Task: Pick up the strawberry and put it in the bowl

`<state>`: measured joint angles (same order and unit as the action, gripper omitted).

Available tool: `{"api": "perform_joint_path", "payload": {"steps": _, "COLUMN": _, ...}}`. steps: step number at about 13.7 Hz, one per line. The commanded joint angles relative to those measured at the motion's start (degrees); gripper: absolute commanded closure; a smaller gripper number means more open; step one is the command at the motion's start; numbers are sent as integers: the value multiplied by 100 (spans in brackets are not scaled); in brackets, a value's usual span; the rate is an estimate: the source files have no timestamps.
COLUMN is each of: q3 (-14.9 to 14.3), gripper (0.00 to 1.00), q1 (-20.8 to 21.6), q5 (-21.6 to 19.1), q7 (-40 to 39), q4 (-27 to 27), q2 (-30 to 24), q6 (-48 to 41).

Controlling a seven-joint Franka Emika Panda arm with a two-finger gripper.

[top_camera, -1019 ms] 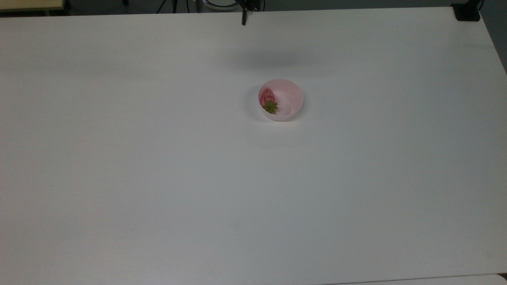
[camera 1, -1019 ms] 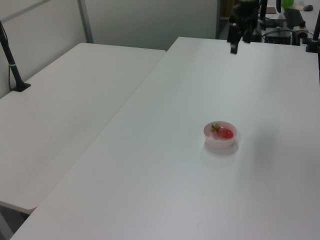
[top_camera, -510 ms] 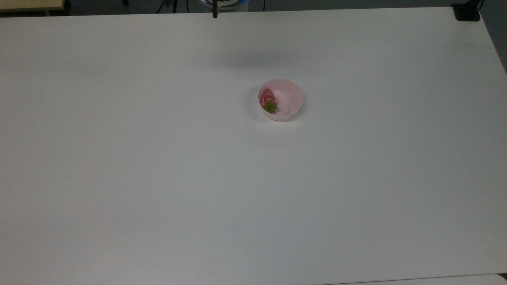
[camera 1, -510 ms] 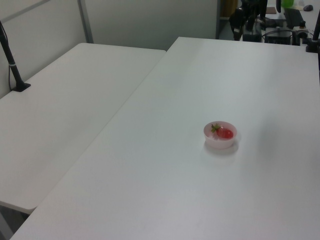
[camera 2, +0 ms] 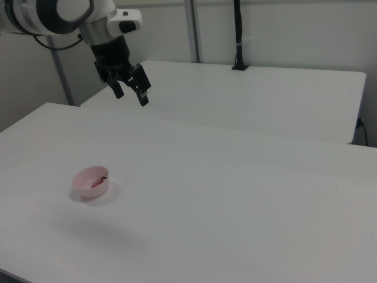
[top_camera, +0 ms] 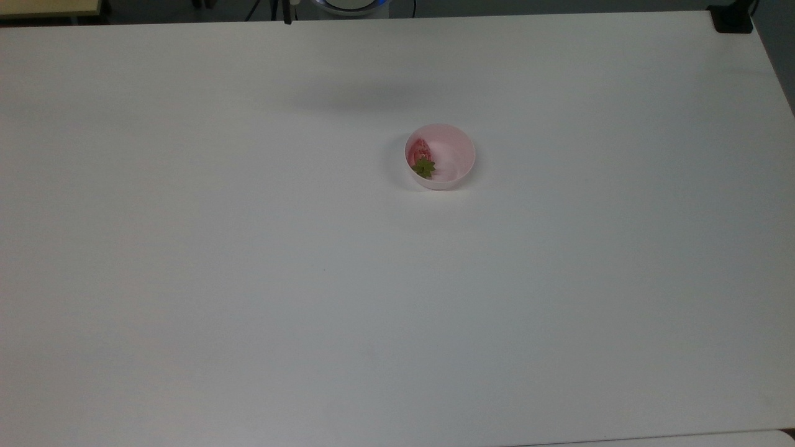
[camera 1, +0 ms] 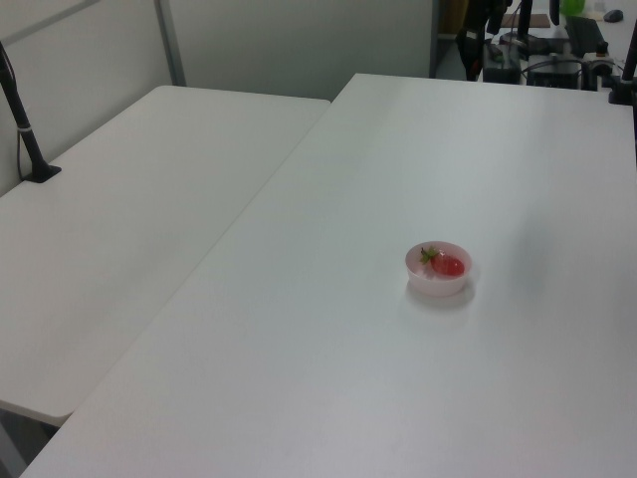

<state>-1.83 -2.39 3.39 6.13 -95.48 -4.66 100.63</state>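
The pale pink bowl (top_camera: 463, 149) stands on the white table, a little above the top view's centre. Inside it lies the red strawberry (top_camera: 421, 149), against the wall on the top view's left, green cap toward the near side. The left view shows the bowl (camera 1: 436, 287) with the strawberry (camera 1: 450, 266) in it, and so does the right view: bowl (camera 2: 79, 180), strawberry (camera 2: 98, 182). My gripper (camera 2: 131, 94) hangs high above the table's far edge, well away from the bowl. It is open, with nothing between its black fingers (camera 2: 143, 96).
A second white table (camera 1: 129, 199) adjoins this one. A black post (camera 2: 238, 35) is clamped to it, also visible in the left view (camera 1: 22, 119). A black clamp (top_camera: 733, 18) sits at the top view's upper right corner.
The gripper has drawn away along the far edge toward the top view's left, leaving just a tip there. Bowl and strawberry have not moved.
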Motion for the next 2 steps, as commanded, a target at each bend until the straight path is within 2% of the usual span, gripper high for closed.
{"api": "perform_joint_path", "payload": {"steps": 1, "q3": -37, "gripper": 0, "q1": 54, "q5": -119, "q7": -68, "q4": 320, "q2": 202, "q6": -263}}
{"api": "perform_joint_path", "payload": {"steps": 2, "q3": -28, "gripper": 0, "q1": 72, "q5": -119, "q7": -77, "q4": 311, "q2": 202, "q6": -263}}
